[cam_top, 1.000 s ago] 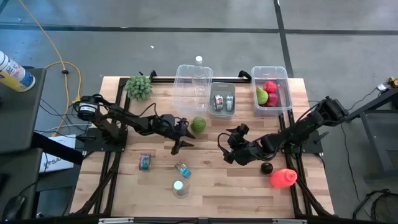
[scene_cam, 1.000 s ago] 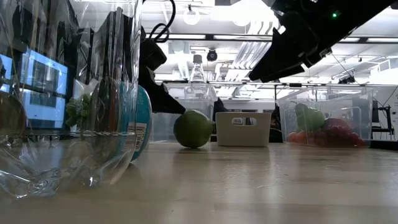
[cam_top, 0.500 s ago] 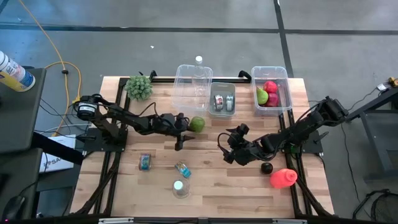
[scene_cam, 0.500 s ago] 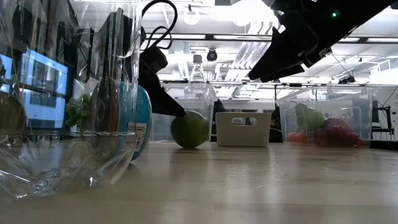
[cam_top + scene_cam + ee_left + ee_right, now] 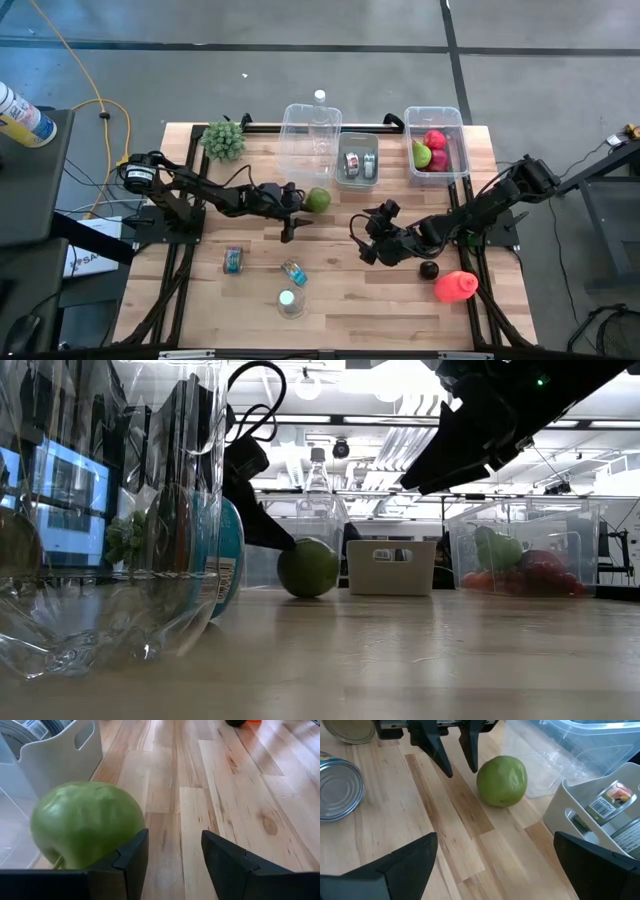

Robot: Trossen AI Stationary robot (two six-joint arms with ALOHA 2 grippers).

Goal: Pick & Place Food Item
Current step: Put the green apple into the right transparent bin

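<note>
Here, the jaws of the left gripper [image 5: 289,214] are parted, with bare wood seen between them and nothing held. The round green apple [image 5: 87,824] is found just outside one dark finger [image 5: 131,857], apparently touching it, not between the two. Compared with a second ago, the left gripper has been brought in from the apple's 7 o'clock side to sit close at its 8 o'clock in the high view, and the apple [image 5: 317,200] has been nudged slightly. Over the last half second little has been altered. A grasp is therefore judged not yet achieved; the jaws need to be shifted sideways to straddle the fruit.

At 1 o'clock of the apple the small white handled bin [image 5: 357,162] is seen, and beyond it the clear plastic tub of fruit [image 5: 437,148].

The right gripper [image 5: 372,232] is kept wide open and empty, at 4 o'clock of the apple, waiting.
</note>
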